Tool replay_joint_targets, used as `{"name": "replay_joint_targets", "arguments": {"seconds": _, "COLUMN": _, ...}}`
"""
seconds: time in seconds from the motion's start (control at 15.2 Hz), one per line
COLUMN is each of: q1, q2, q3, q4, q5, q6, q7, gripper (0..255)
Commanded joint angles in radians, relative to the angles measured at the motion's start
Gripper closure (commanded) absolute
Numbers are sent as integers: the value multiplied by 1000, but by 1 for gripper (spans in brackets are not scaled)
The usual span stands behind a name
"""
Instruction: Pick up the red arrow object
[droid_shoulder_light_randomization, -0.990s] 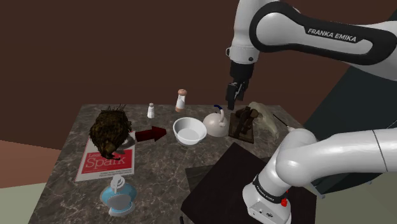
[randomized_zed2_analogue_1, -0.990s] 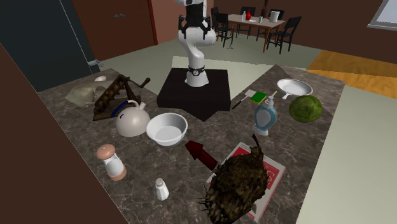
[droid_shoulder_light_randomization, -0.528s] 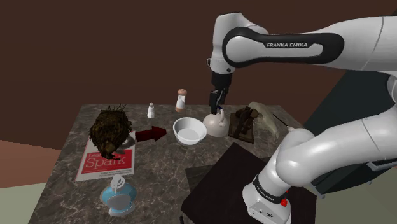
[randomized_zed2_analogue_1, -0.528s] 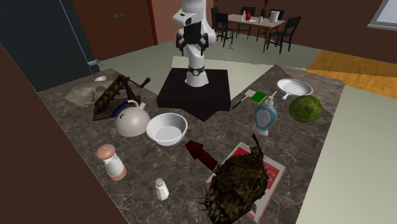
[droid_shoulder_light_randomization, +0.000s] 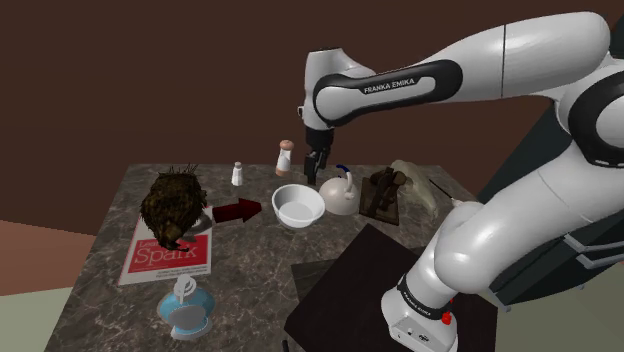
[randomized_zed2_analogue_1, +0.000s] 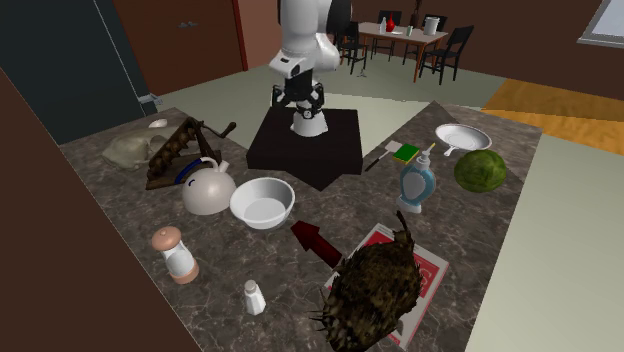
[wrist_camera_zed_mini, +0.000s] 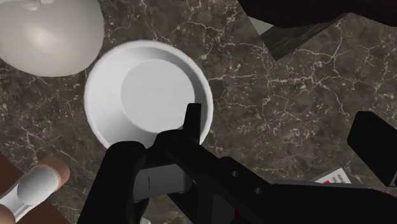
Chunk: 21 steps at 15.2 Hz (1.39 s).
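Dk-red flat arrow (droid_shoulder_light_randomization: 238, 210) on veined dark tbl (droid_shoulder_light_randomization: 250, 270); round wht bowl (droid_shoulder_light_randomization: 298, 214) near.

The arrow (droid_shoulder_light_randomization: 238, 210) is dark red, the bowl (droid_shoulder_light_randomization: 281, 199) white, the table (droid_shoulder_light_randomization: 250, 272) white-veined.

A round white bowl (wrist_camera_zed_mini: 147, 95) is seen standing upright on the dark, white-veined marble tabletop (wrist_camera_zed_mini: 273, 95). A white rounded pot (wrist_camera_zed_mini: 48, 35) is set just beside the bowl, parted from it by a narrow strip of tabletop. A small white shaker with a brown cap (wrist_camera_zed_mini: 35, 188) is found near the bowl, close to a tabletop edge beyond which a brown surface is seen. A black slab (wrist_camera_zed_mini: 305, 13) is laid at another edge. The black gripper (wrist_camera_zed_mini: 283, 137) is held with its fingers (wrist_camera_zed_mini: 193, 124) apart: one tip is seen over the bowl's rim, the other over bare tabletop, and marble shows between them.
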<state>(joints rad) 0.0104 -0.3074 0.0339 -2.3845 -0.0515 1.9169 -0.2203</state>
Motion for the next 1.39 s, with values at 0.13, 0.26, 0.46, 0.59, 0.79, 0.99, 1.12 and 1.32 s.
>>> {"name": "replay_joint_targets", "arguments": {"seconds": 0.13, "q1": 9, "q2": 157, "q3": 4, "q4": 55, "q5": -12, "q6": 113, "q7": -39, "gripper": 0}}
{"name": "replay_joint_targets", "arguments": {"seconds": 0.26, "q1": 11, "q2": 233, "q3": 5, "q4": 91, "q5": -19, "q6": 158, "q7": -59, "gripper": 0}}
{"name": "replay_joint_targets", "arguments": {"seconds": 0.46, "q1": 15, "q2": 347, "q3": 9, "q4": 154, "q5": -31, "q6": 216, "q7": -88, "gripper": 0}}
{"name": "replay_joint_targets", "arguments": {"seconds": 0.59, "q1": 18, "q2": 423, "q3": 13, "q4": 202, "q5": -39, "q6": 249, "q7": -106, "gripper": 0}}
{"name": "replay_joint_targets", "arguments": {"seconds": 0.79, "q1": 24, "q2": 537, "q3": 18, "q4": 282, "q5": -53, "q6": 288, "q7": -131, "gripper": 0}}
{"name": "replay_joint_targets", "arguments": {"seconds": 0.99, "q1": 31, "q2": 650, "q3": 24, "q4": 373, "q5": -68, "q6": 317, "q7": -155, "gripper": 0}}
{"name": "replay_joint_targets", "arguments": {"seconds": 1.12, "q1": 36, "q2": 726, "q3": 28, "q4": 440, "q5": -78, "q6": 331, "q7": -171, "gripper": 0}}
{"name": "replay_joint_targets", "arguments": {"seconds": 1.32, "q1": 47, "q2": 840, "q3": 33, "q4": 550, "q5": -93, "q6": 341, "q7": -194, "gripper": 0}}
